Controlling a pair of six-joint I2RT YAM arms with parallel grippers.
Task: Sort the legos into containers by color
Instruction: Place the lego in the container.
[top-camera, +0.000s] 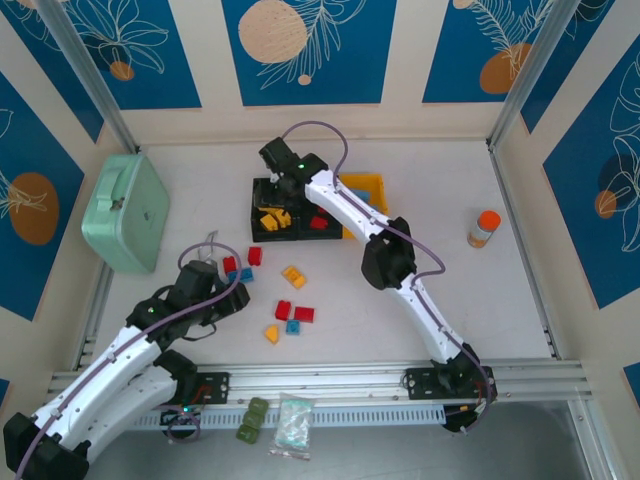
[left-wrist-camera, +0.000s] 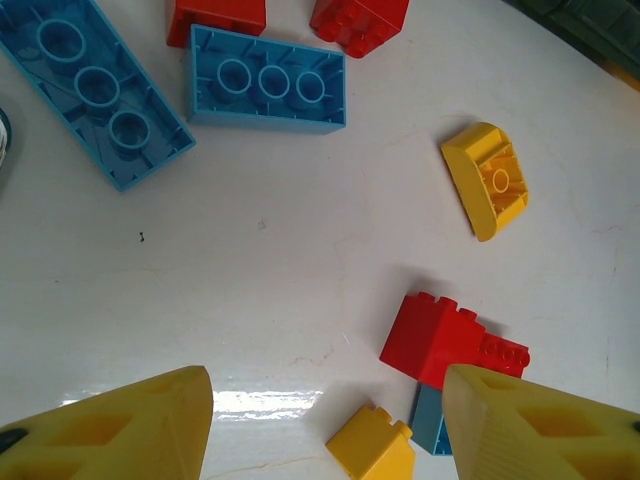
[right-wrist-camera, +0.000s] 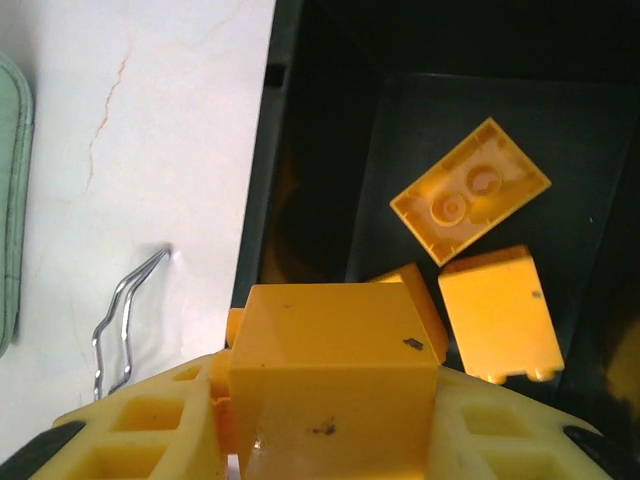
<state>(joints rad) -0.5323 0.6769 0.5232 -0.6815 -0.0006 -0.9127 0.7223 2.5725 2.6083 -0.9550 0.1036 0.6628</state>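
Clamped in the right hand (right-wrist-camera: 335, 440), a yellow brick (right-wrist-camera: 335, 345) hangs over the black bin (right-wrist-camera: 295, 150) at the left end of the containers (top-camera: 372, 180), where three yellow legos (top-camera: 293, 276) already lie. Some eight more lie loose on the surface (top-camera: 500, 300) just nearer than the containers, under the half-open, empty left hand (left-wrist-camera: 325, 425). Right of the containers is open room; the mint case (top-camera: 125, 210) bounds their left.

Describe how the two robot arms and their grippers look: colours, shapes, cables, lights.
The left arm and right arm have white links, black joints and a purplish cable looping alongside. A green light glows on the right wrist. The left gripper and right gripper have yellow fingers with rectangular cut-outs.
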